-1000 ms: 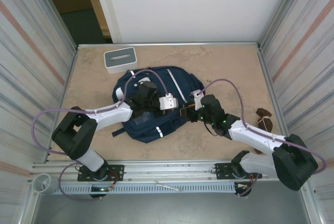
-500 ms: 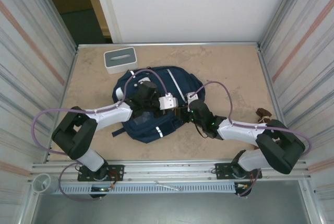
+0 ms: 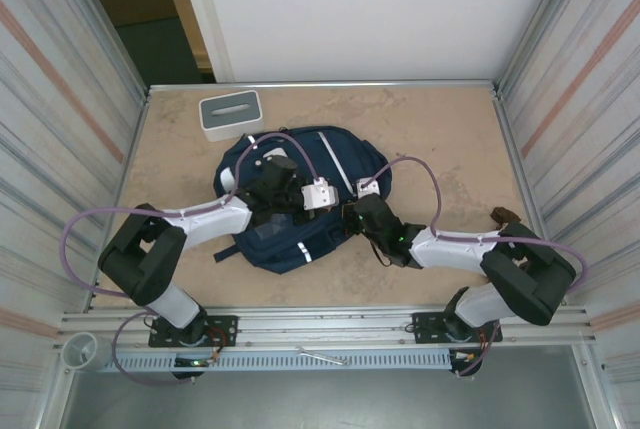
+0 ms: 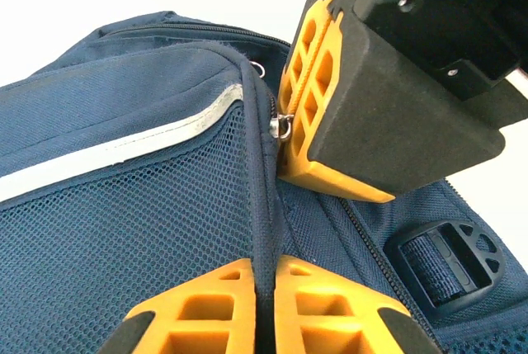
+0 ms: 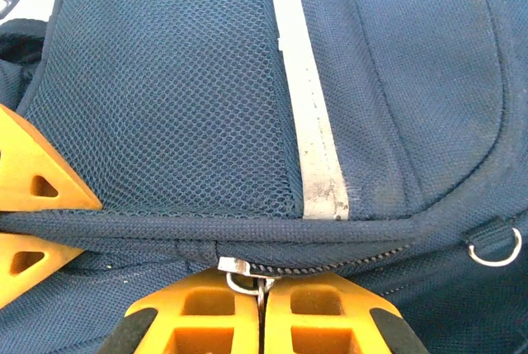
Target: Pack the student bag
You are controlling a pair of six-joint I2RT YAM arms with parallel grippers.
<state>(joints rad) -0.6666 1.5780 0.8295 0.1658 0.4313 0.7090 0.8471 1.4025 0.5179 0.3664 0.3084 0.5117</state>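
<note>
The right gripper (image 5: 261, 295) has its orange fingers pressed together on the silver zipper pull (image 5: 239, 267) of the student bag (image 5: 181, 98), with no gap showing between the pads. The left gripper (image 4: 264, 286) is likewise closed tight, pinching the piped seam (image 4: 262, 205) at the bag's mesh pocket. The two grippers are close together on the same seam, and one right finger touches the fabric just beside the pull.

The bag lies flat at the middle of the table (image 3: 440, 139), under both wrists. A white reflective stripe (image 5: 309, 123) crosses the bag's mesh panel toward the zip. A metal D-ring (image 5: 495, 247) sits on the bag to one side of the pull, and a black buckle (image 4: 445, 259) is on a strap at the bag's edge.

Beyond the bag's far left corner stands a grey-and-white box (image 3: 230, 114). Well off the bag's right side lies a small brown object (image 3: 503, 216), too small to identify.

From above, the wrist housing covers the left gripper's fingertips. Whether the zip is open behind the pull cannot be told.
</note>
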